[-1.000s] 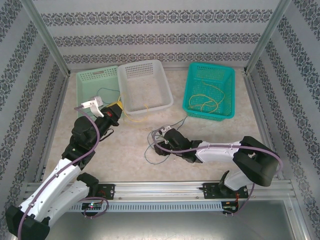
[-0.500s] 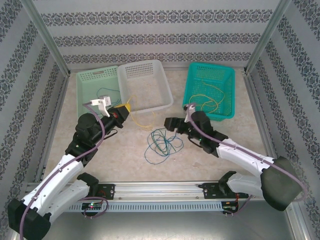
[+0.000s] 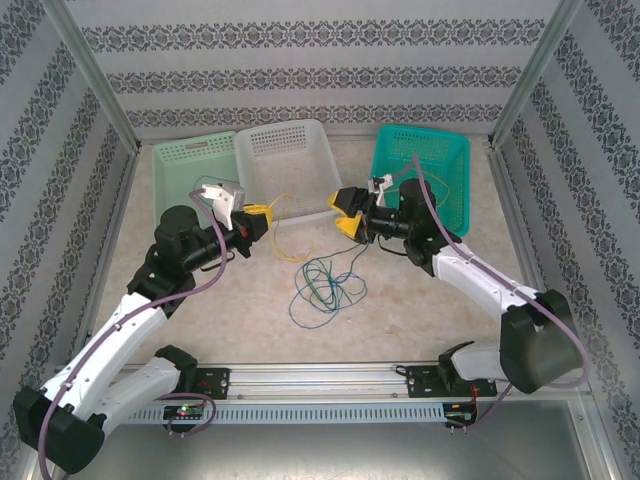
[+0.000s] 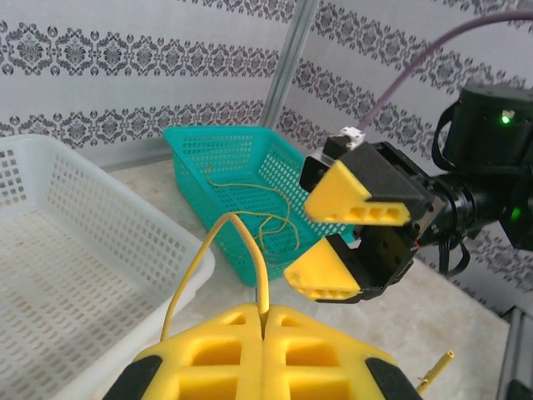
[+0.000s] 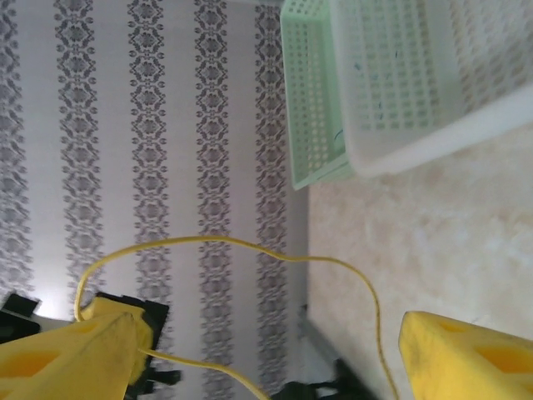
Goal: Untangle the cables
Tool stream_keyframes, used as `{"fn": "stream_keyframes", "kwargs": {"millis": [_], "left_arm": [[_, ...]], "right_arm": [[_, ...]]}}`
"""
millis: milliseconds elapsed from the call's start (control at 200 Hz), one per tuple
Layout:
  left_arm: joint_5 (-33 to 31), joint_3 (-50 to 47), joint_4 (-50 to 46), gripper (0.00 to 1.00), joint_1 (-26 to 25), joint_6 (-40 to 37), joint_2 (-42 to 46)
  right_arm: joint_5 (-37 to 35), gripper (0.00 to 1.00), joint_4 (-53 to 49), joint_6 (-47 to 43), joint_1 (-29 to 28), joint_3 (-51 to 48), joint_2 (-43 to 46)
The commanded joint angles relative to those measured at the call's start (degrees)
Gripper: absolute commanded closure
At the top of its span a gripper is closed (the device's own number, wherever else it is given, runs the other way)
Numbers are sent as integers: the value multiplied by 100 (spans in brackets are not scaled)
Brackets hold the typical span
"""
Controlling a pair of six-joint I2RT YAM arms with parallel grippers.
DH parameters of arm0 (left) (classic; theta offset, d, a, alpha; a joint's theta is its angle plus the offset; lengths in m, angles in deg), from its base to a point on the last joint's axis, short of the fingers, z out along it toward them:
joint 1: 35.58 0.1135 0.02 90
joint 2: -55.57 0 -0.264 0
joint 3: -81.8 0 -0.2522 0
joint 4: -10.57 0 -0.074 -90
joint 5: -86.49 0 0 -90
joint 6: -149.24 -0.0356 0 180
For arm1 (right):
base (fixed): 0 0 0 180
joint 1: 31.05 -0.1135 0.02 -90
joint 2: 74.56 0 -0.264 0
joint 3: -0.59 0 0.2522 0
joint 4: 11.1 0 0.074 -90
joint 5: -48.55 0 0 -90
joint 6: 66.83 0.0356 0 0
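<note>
- The left claw (image 3: 257, 216) is pinched tight together on a yellow cable (image 4: 225, 219). The cable sticks up out of it in a tall loop.
- The right claw (image 3: 343, 212) faces it from the 3 o'clock side. Its two yellow fingers (image 4: 337, 198) are wide apart and hold nothing.
- In the right wrist view, the yellow cable runs across the gap between those fingers. I cannot tell if it touches them.
- The blue and green cables (image 3: 325, 285) lie in one loopy heap on the table (image 3: 420, 300). The heap is at 6 o'clock from the gap between the two claws, and no claw touches it. I cannot count the strands in it.
- One more thin yellow cable (image 4: 250, 187) lies inside the teal basket (image 3: 445, 150).
- There are three baskets in a row along the far side of the table. The pale green basket (image 3: 185, 155) is at 11 o'clock, the white basket (image 3: 290, 150) is at 12 o'clock, and the teal one is at 1 o'clock.
- The white basket sits just behind the two claws, close to the yellow loop.
- The right arm (image 3: 470, 275) reaches over the near corner of the teal basket and hides that part.
- There are two arms and two claws, and each arm has a purple cord (image 4: 414, 71) along it.
- Patterned walls (image 3: 300, 60) stand around the table on three sides.
</note>
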Motion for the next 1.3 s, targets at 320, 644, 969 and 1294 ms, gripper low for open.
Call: {"fn": "stream_keyframes", "kwargs": {"millis": [320,644,969,1294], "left_arm": [[-152,533,-1029,98,-448,-2002,-539],[-679,627,-1151,98,-664,-2393,-623],[-426,476,-858,98,-879,-1920,-726],[-568,32,-815,99,-890,-990,-533]], "right_arm": [[725,19,2226,2987,-563,695,-1157],[521,21,3104,3649,-1017,885,-1708],[51,62,3622,3315,-953,1149,-2160],[-318,100,688,-409,-769,1887,-937]]}}
